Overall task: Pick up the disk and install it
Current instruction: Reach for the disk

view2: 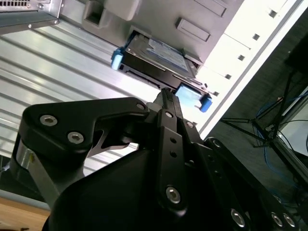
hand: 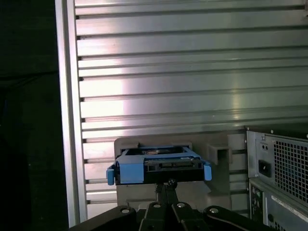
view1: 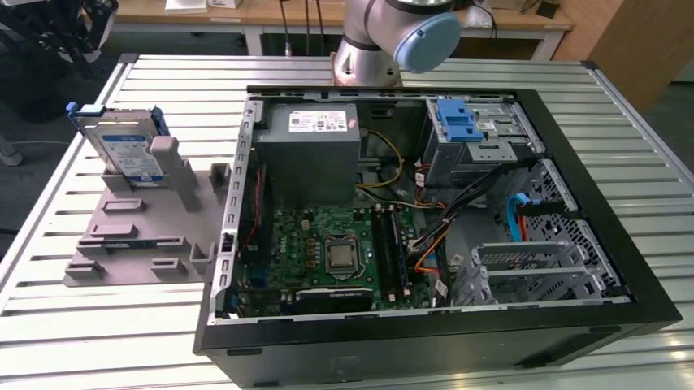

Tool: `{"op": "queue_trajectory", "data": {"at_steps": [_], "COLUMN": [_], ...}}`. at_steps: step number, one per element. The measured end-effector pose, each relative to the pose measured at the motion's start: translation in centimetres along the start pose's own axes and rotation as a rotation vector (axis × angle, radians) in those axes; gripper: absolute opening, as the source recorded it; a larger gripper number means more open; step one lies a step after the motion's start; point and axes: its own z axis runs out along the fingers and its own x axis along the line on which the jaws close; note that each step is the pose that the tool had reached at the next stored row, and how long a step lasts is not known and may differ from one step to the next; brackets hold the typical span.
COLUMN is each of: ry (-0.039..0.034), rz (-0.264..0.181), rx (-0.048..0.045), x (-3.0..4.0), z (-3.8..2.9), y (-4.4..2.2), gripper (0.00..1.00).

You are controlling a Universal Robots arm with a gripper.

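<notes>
Approach for pick-up: the claw (hand: 166, 184), seemingly closed and empty, faces the disk (hand: 159, 166) near the tabletop (hand: 192, 72) edge; grasping calls for opening.

silver arm (view1: 362, 58), blue joint cap (view1: 430, 39), black screwed pincer (view2: 165, 97)

Silver metal disk (view1: 126, 151) w/ blue plastic rails (hand: 130, 171); matt blk gripper (view2: 165, 95); ribbed metal table (view1: 635, 110)

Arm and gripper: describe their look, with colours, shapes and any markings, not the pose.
In the exterior view the arm is a silver-grey tube, and its joint ends in a round light blue cap. In the second wrist view the gripper is matte black: flat linkage plates with rounded outlines, dotted with silver screw heads. No markings are visible.
</notes>
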Motion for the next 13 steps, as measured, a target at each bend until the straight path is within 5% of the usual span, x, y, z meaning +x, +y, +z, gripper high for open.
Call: {"op": "queue_trajectory", "data": {"at_steps": [9,13], "ry": [0.0001,0.0001], "rz": [0.000,0.000], "rx": [0.0000,0.0000], "x": [2.54,2.76], "z": [0.08,0.07], "y": [0.21,0.20], "gripper": [0.11,0.11]}}
